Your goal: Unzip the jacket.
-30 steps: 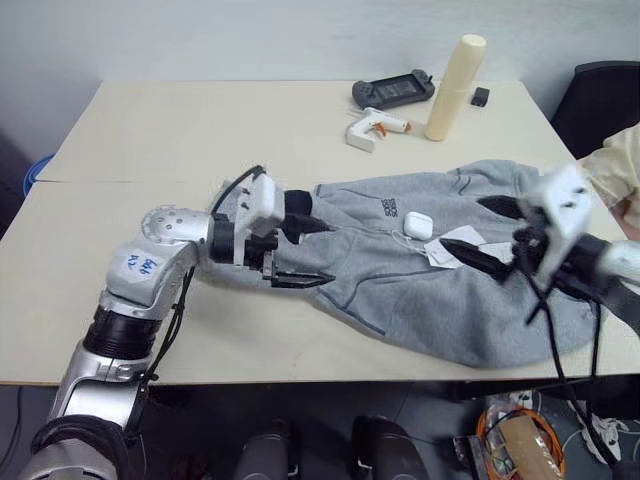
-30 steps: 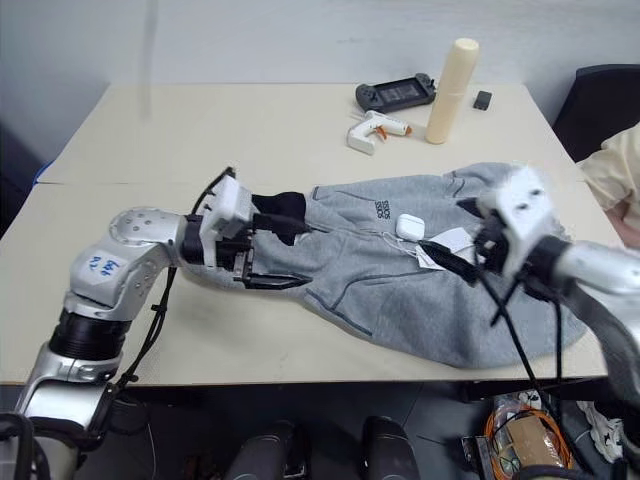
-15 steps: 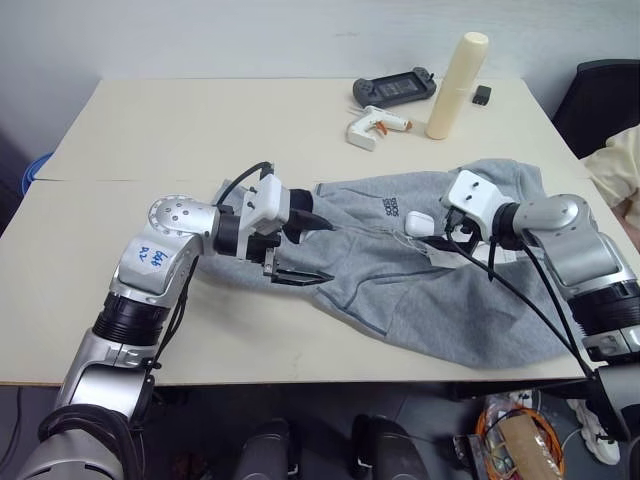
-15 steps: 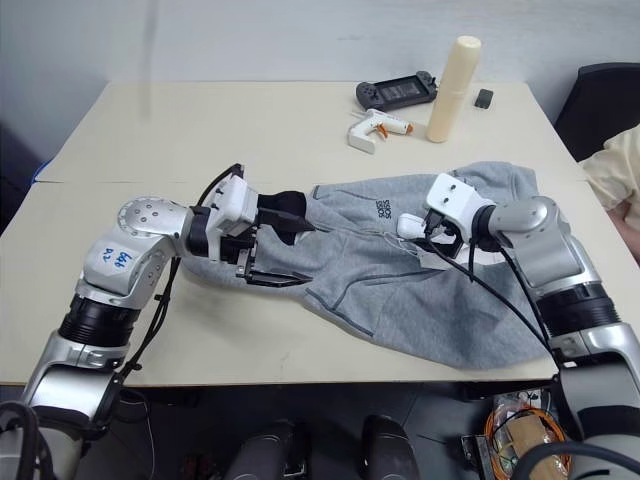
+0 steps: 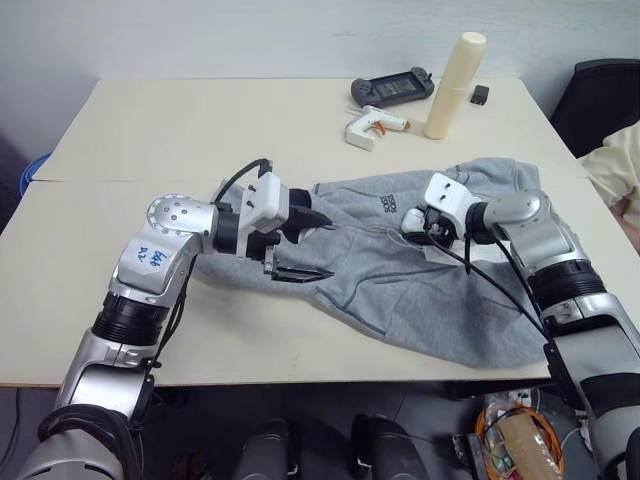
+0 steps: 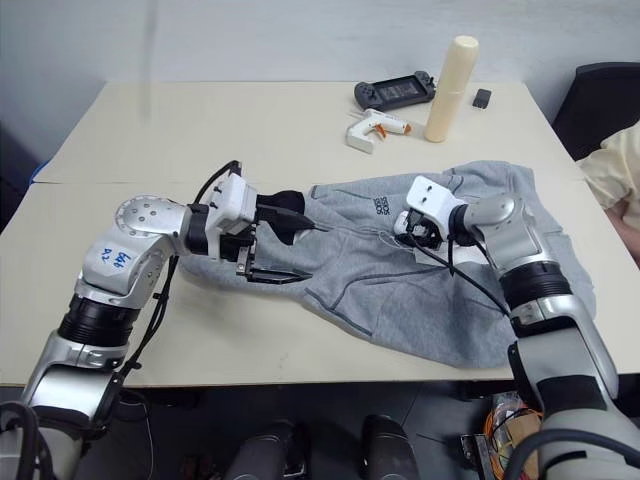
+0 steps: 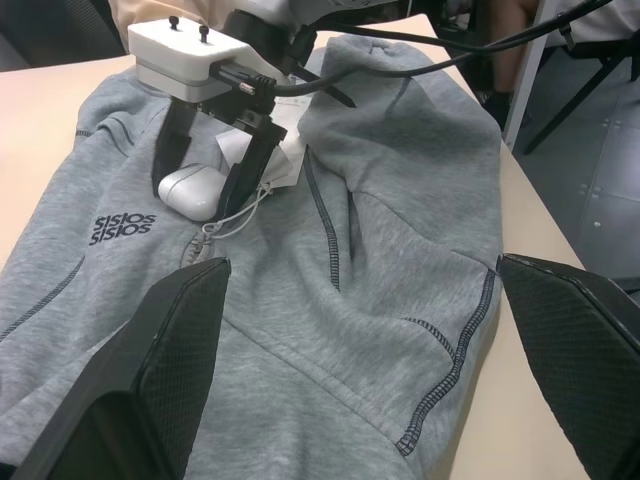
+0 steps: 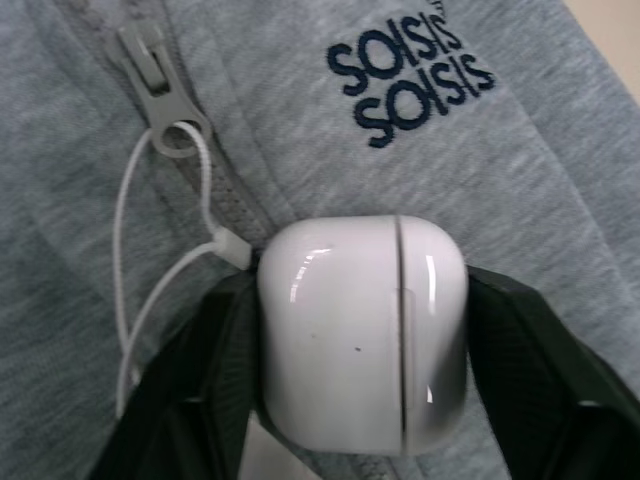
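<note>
On the table [image 5: 120,140] the jacket [image 5: 400,280] lies at about 4 o'clock, the left gripper [image 5: 300,247] wide apart by its hood, the right gripper [image 7: 215,175] squeezing a white case [image 8: 360,330], which may slip or tug the zip [image 8: 150,60] string.

The right pincer [image 6: 408,226] sits at a white earbud case [image 6: 404,221] on the grey jacket [image 6: 380,280].

White earbud case [image 8: 362,330] covers jacket [image 5: 440,300] zipper.
</note>
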Action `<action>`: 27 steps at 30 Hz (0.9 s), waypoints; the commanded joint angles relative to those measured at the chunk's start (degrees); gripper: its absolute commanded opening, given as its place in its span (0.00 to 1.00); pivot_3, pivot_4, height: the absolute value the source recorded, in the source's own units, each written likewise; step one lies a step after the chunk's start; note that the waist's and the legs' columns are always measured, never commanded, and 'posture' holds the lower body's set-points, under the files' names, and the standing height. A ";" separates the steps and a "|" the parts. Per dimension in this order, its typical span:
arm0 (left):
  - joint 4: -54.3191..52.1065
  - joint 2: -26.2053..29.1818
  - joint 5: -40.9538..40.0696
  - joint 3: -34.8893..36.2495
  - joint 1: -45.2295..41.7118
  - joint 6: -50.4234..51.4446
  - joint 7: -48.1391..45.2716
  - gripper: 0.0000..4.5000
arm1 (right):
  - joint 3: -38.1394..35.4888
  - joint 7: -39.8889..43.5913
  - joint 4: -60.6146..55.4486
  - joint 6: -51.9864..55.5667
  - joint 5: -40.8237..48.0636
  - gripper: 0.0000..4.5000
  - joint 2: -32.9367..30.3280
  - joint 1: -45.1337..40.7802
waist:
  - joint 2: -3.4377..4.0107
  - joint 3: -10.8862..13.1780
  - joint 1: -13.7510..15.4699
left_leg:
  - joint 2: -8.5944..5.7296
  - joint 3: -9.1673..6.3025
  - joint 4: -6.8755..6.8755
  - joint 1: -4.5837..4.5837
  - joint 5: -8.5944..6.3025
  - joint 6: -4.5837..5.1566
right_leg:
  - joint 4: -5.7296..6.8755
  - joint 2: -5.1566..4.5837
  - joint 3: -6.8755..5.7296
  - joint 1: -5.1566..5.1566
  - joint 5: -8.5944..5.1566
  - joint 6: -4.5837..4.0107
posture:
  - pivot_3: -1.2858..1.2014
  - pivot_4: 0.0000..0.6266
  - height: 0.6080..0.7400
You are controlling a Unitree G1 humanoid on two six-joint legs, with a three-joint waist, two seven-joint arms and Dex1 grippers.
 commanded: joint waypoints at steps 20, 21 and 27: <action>-2.44 -11.09 -0.18 -4.27 -1.41 -1.58 -1.26 1.00 | -55.54 -21.13 -50.07 32.70 1.48 0.52 -12.93 51.46 | 0.09 0.01 2.12 | -0.07 -0.45 0.68 -0.56 0.00 0.14 | 0.02 0.01 -0.56 0.10 0.09 0.16 | 0.52 0.24 1.00; -3.09 -11.17 -0.16 -4.44 -1.05 -1.44 -1.20 1.00 | -57.08 -21.65 -48.27 33.10 2.19 0.52 -13.00 51.77 | 0.10 0.01 1.97 | -0.07 -0.45 0.67 -0.55 0.00 0.15 | 0.02 0.02 -0.55 0.11 0.09 0.16 | 0.52 0.24 1.00; -6.81 -9.79 -1.24 -3.81 1.35 0.35 -0.70 1.00 | -60.30 -28.36 -33.00 34.28 5.04 0.52 -13.85 44.87 | 0.21 -0.03 0.33 | 0.02 -0.29 0.52 -0.33 0.01 0.12 | 0.07 0.00 -0.38 0.10 0.09 0.15 | 0.52 0.24 1.00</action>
